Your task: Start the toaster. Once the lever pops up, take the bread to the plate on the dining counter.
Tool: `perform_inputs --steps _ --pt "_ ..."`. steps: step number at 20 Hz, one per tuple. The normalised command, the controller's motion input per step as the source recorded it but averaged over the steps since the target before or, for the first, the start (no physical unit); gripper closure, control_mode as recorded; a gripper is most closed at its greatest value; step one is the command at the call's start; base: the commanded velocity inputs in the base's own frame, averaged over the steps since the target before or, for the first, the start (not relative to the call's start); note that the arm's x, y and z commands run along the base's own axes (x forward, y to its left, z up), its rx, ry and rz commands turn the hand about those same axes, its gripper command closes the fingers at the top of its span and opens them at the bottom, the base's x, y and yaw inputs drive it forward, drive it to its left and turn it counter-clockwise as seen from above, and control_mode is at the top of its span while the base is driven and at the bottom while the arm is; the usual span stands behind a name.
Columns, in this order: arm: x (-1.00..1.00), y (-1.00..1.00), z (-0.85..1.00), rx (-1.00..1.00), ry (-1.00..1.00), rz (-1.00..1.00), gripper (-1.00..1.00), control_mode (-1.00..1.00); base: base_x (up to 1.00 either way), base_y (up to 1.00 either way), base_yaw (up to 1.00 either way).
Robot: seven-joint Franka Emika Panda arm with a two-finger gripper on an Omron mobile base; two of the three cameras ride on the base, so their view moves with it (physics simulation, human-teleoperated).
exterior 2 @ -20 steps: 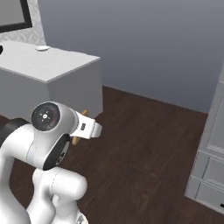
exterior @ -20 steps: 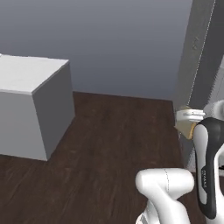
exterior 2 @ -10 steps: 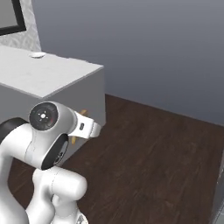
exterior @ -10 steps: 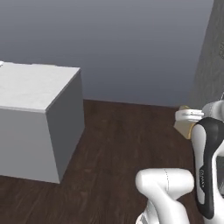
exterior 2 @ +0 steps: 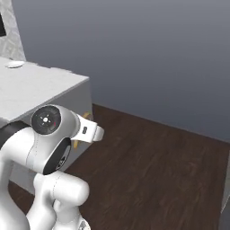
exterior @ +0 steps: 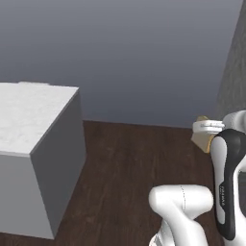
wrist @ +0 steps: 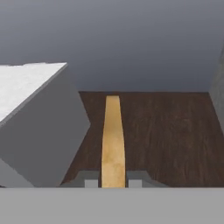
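My gripper [wrist: 113, 181] is shut on the bread [wrist: 113, 140], a thin tan slice seen edge-on that stands up between the two fingertips [wrist: 91, 183]. From the left base view, the bread [exterior: 202, 140] sticks out just beyond the gripper [exterior: 207, 129], held above the floor. A sliver of the bread [exterior 2: 76, 143] peeks out under the hand in the right base view. The dining counter [exterior: 29, 115] is a white marble-look block to the left, apart from the gripper. A small white plate [exterior 2: 15, 64] lies on the dining counter [exterior 2: 45, 85] at its far end. The toaster is out of view.
Dark wooden floor [exterior: 134, 158] spreads between the counter and a plain grey wall [exterior: 144, 57]. A grey textured surface [exterior: 235, 81] rises at the right edge of the left base view. A patterned wall strip [exterior 2: 10, 42] stands behind the counter.
The whole picture has shifted, so the base has moved: the counter looms larger and nearer, and the grey cabinets on the right have mostly left the views. The bread stays in the gripper.
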Motion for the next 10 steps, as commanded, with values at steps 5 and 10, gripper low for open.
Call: perform_inputs --steps 5,10 --pt "0.00 0.00 0.00 0.00 0.00 0.00 1.00 1.00 1.00 0.00 -0.03" --pt "0.00 0.00 0.00 0.00 0.00 0.00 1.00 1.00 1.00 0.00 0.00"
